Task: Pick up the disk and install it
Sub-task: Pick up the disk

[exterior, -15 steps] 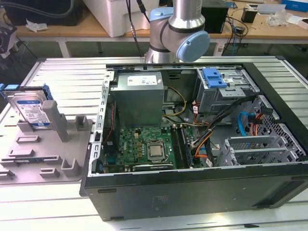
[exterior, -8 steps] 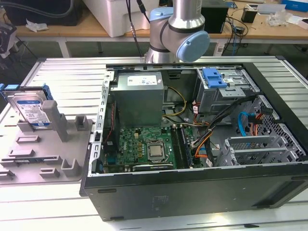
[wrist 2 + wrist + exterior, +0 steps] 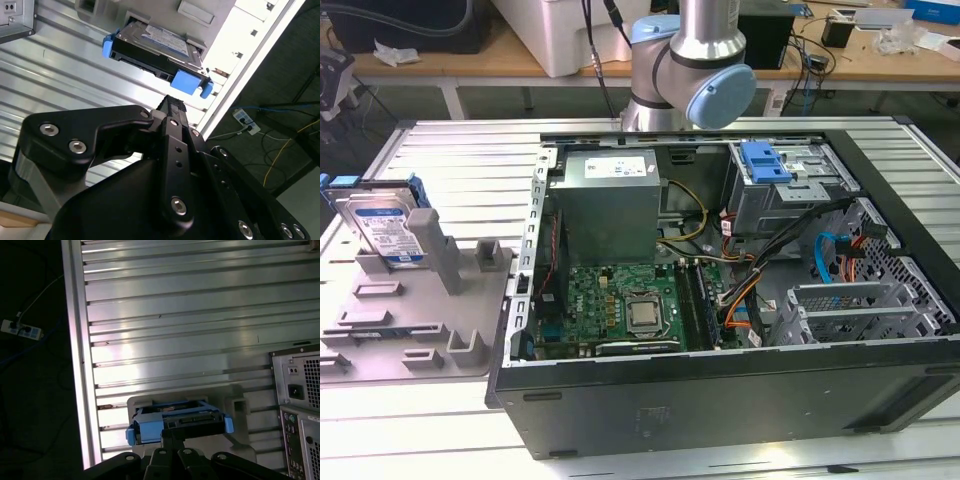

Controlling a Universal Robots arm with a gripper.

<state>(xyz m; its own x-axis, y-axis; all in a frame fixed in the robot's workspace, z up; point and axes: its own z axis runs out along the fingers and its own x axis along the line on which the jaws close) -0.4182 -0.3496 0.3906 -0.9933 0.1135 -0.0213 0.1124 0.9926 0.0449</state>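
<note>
The disk (image 3: 385, 230) is a silver-grey drive with a white-and-blue label in a blue caddy. It stands on edge in a grey plastic holder (image 3: 420, 320) at the exterior view's left, outside the computer case. In both wrist views it sits beyond my gripper's tips, still apart from them: the disk (image 3: 155, 45) past my gripper (image 3: 170, 102), and the disk (image 3: 180, 420) just above my gripper (image 3: 172, 436). My black fingers look shut together with nothing between them. My arm (image 3: 690, 60) rises behind the case.
The open computer case (image 3: 720, 400) lies on the ribbed metal table (image 3: 450, 150), with a motherboard (image 3: 620, 310), a grey power supply box (image 3: 610, 200) and a drive cage holding a bare blue bracket (image 3: 765, 160). Cables cross the case's right side.
</note>
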